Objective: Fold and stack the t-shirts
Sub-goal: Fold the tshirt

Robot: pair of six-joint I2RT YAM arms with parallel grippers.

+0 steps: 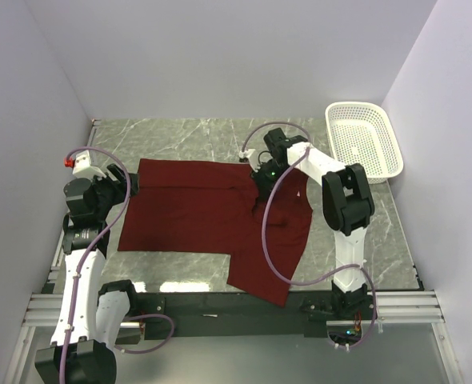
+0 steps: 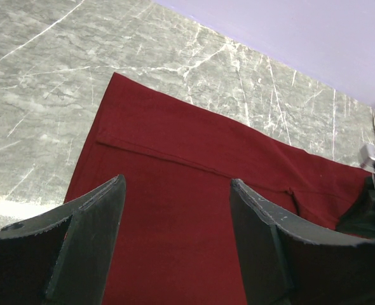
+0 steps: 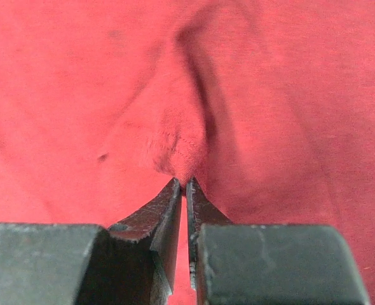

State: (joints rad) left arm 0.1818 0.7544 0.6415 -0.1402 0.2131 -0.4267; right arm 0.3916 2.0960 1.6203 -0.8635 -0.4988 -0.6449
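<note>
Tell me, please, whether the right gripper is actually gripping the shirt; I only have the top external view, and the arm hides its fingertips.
Observer: Yes. The right wrist view shows the right gripper with its jaws almost closed on a small raised pinch of the maroon t-shirt.
Operator: Thank you. Is the left gripper holding any cloth?
Observer: No. In the left wrist view the left gripper is open, and only flat shirt fabric shows between its fingers.

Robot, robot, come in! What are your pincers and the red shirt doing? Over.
Left pincer open over t-shirt edge. Right pincer shut on a fabric fold. White basket far right, apart.
</note>
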